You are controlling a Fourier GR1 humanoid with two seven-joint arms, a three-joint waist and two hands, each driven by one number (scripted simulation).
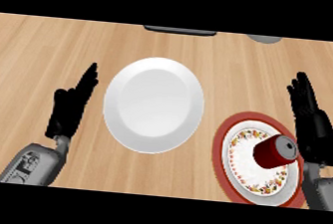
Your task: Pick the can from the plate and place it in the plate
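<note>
Head view of a wooden bench [36, 37]. A red can [275, 151] with a silver top stands on a red-rimmed plate [226, 161] with a flowered band, at lower right; no brand, label or writing can be read on the can. A plain white plate [154, 104] lies at centre, apart from the red-rimmed plate. The right hand [312, 124] stands just beside the can on its outer side, fingers straight and together, holding nothing. The left hand [72, 105] rests left of the white plate, fingers straight, not touching it. At the far edge, a dark flat object [180, 31] and a grey rounded object [264, 38] are cut off. Nothing lies between the two plates.
</note>
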